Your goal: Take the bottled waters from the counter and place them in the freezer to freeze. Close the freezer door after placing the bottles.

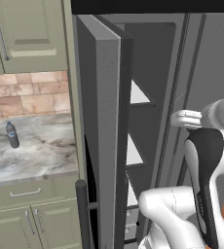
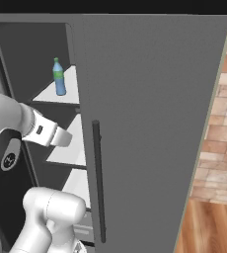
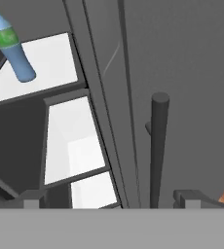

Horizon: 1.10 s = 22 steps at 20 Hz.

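A: Where is the blue bottle (image 2: 59, 77) relative to the claw (image 3: 111, 198)?

B: It stands upright on the top white shelf (image 2: 68, 91) inside the freezer (image 2: 34, 54), above the claw and well apart from it. In the hand view it sits at the upper left (image 3: 10, 44), far ahead of the two fingertips (image 3: 32, 198).

A: And the claw itself?

B: Its jaws are spread wide with nothing between them. It sits just at the mouth of the freezer, level with the second shelf (image 3: 67, 143), and the dark bar handle (image 3: 158, 146) of the plain door (image 2: 150, 123) rises just ahead of its right fingertip.

A: The other bottle?

B: The grey bottle (image 1: 12, 134) stands upright on the table (image 1: 36, 155), far off to the claw's left, beyond the freezer door (image 1: 106, 141), which stands open edge-on.

A: What is hard to make out?

B: In the left base view the open door hides most of the freezer's inside, so only slivers of the shelves show. The arm covers the lower shelves in the right base view. The blue bottle's cap is cut off at the top of the hand view.

A: Any writing?

B: The blue bottle carries a green label, and the grey bottle a pale band, but both are too small and blurred to read.
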Available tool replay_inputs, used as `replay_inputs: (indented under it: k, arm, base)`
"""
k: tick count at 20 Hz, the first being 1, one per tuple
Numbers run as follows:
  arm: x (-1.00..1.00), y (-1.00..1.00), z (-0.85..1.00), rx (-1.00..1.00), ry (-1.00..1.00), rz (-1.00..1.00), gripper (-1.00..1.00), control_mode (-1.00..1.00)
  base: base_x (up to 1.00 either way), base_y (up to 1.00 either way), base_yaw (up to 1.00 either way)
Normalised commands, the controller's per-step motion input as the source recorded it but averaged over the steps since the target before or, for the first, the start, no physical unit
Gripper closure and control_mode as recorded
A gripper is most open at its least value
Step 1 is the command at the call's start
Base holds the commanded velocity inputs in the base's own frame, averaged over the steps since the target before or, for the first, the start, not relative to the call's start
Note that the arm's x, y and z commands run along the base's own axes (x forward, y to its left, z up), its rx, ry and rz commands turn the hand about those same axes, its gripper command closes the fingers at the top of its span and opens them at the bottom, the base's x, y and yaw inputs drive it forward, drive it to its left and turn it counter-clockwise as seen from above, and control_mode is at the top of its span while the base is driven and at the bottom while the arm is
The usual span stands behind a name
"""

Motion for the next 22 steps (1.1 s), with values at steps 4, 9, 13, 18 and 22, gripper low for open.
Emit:
replay_inputs:
  k: [4, 9, 13, 18, 22]
  arm:
    - [0.01, 0.10, -0.15, 0.10, -0.14, 0.09, -1.00, -1.00]
    - [0.00, 0.00, -0.11, 0.02, -0.21, 0.18, -1.00, -1.00]
    - [-0.09, 0.02, -0.02, 0.00, -0.16, 0.09, -1.00, 1.00]
    - [0.00, 0.00, 0.00, 0.00, 0.00, 0.00, -1.00, 1.00]
    - [0.00, 0.00, 0.00, 0.00, 0.00, 0.00, -1.00, 1.00]
  base:
    - [0.00, 0.00, 0.00]
    - [0.00, 0.00, 0.00]
    - [-0.14, 0.00, 0.03]
    - [-0.92, 0.00, 0.07]
    - [-1.00, 0.19, 0.09]
